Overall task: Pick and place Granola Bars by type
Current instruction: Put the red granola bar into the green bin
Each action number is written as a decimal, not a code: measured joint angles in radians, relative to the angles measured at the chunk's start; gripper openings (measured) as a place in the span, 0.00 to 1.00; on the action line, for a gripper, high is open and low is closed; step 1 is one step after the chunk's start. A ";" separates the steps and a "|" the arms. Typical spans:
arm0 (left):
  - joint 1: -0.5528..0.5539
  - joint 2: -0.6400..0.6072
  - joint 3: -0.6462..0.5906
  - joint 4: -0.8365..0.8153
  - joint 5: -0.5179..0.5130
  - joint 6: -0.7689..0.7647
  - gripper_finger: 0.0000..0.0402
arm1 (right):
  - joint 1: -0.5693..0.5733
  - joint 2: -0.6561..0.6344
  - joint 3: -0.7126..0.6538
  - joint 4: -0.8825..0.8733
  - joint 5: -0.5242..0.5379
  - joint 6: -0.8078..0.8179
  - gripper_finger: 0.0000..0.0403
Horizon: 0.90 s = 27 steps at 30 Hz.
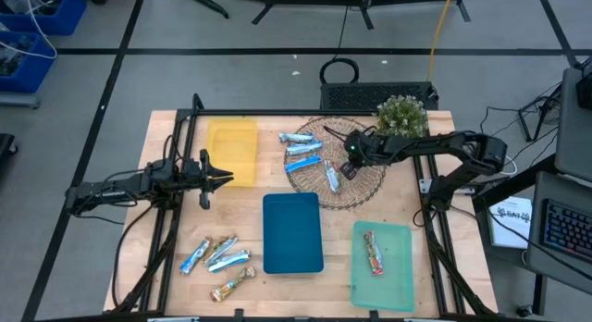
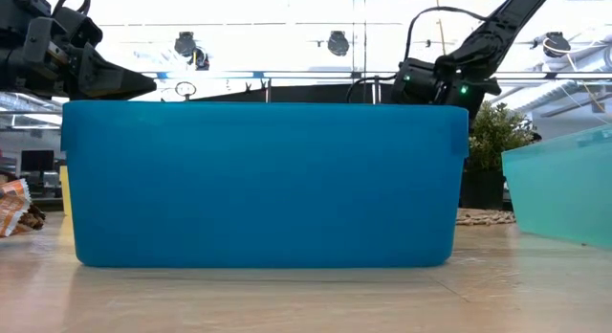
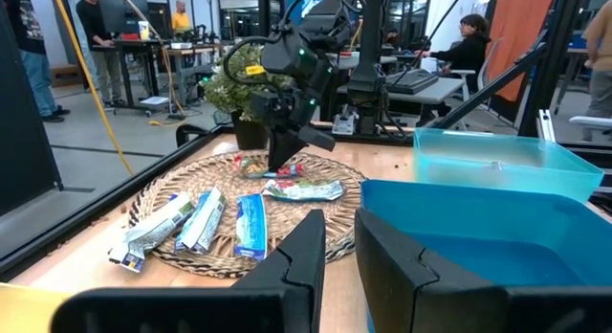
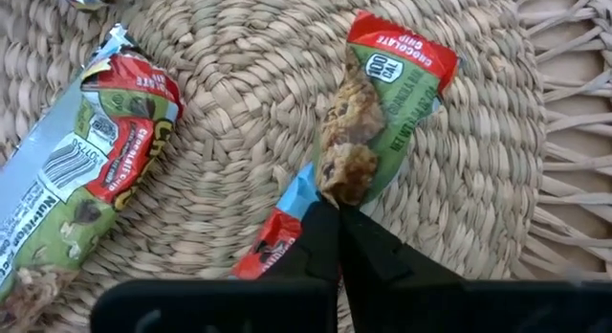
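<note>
A round woven mat (image 1: 356, 188) at the table's far middle bears several Granola Bars: blue-and-silver ones (image 1: 301, 149) on its left part and a silver one (image 1: 331, 176) near its middle. My right gripper (image 4: 337, 213) points steeply down over the mat, shut on a red-and-green bar (image 4: 392, 94). A second red bar (image 4: 91, 170) lies beside it on the mat. My left gripper (image 1: 225, 177) hovers level by the yellow tray (image 1: 231, 148), narrowly open, holding nothing. My right gripper pinches the red-and-green bar's middle between its two fingertips. The fingers come slanting down from the table's right side, roughly along the bar's length. The rest of the bar lies flat on the woven mat.
A blue tray (image 1: 292, 257) stands in the near middle. The green tray (image 1: 393, 276) at the near right holds one red bar (image 1: 373, 253). More bars (image 1: 220, 257) lie loose at the near left. A potted plant (image 1: 402, 116) stands behind the mat.
</note>
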 joint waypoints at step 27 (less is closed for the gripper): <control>0.000 0.000 0.000 0.000 0.000 0.000 0.17 | 0.316 -0.383 0.000 -0.076 -0.083 0.051 0.00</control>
